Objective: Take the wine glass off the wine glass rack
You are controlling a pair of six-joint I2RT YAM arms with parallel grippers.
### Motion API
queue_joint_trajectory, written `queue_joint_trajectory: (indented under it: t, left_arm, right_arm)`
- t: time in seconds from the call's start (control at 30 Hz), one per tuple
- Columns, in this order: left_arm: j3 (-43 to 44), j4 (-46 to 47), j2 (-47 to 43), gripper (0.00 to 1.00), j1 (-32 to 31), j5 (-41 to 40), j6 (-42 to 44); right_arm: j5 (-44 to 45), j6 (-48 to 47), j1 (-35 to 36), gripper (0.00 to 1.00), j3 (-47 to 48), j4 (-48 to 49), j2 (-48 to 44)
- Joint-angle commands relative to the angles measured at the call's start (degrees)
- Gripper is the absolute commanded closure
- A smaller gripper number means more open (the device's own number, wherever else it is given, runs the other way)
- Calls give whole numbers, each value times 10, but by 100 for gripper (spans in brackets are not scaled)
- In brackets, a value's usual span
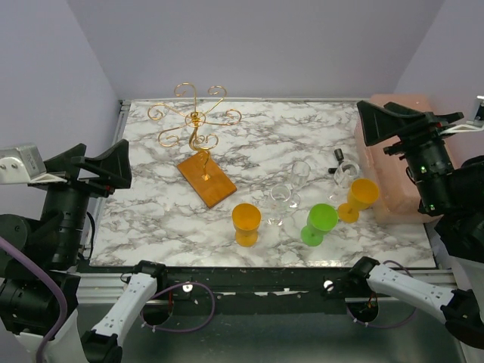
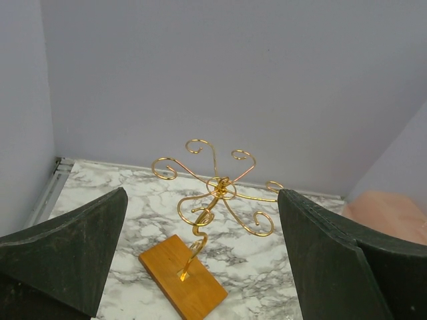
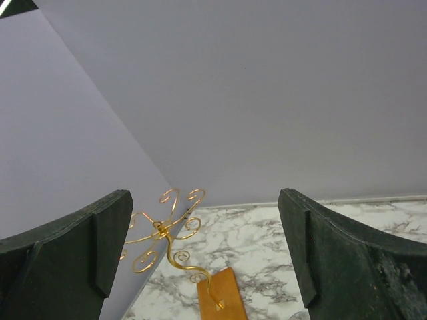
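**Rack bare, both claws wide and moving**

The wine glass rack (image 1: 196,119) stands toward the far-left corner of the marble surface (image 1: 151,227). Its wooden base (image 1: 206,181) is turned at an angle and points toward the middle. Seen from overhead and from both wrist cameras, the gold scroll arms carry nothing, with no bowl or stem hanging from any curl.

The glassware stands on the surface right of centre, well apart from the rack. A clear wine glass (image 1: 283,198) is upright, with a second clear glass (image 1: 301,175) just behind it. What looks like a third clear glass (image 1: 345,174) sits nearer the right edge, though its pose is hard to read. Around them are an orange goblet (image 1: 246,223), a green goblet (image 1: 321,221) and a second orange goblet (image 1: 361,197).

The left claw (image 1: 121,170) hangs raised over the left edge and the right claw (image 1: 367,125) is high over the right edge. Each has its fingers fully apart and grips nothing. Both wrist cameras frame the rack between the spread fingers, so the arms, still moving, can watch it without crowding the thin wire.

With the arms bare and the clear glasses down on the marble, the removal appears done. I cannot tell which glass is the task's own.
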Motion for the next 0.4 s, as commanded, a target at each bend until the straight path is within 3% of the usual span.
queue_joint_trajectory:
  t: [0.0,0.37]
  left_arm:
    - [-21,18,-11,2,-2,-14,1]
    - [-38,30,-22,2,-2,-15,-3]
  right_arm:
    - [18,-21,0,0,20,-8,-1]
    - [2,-18,0,0,22,0,-2]
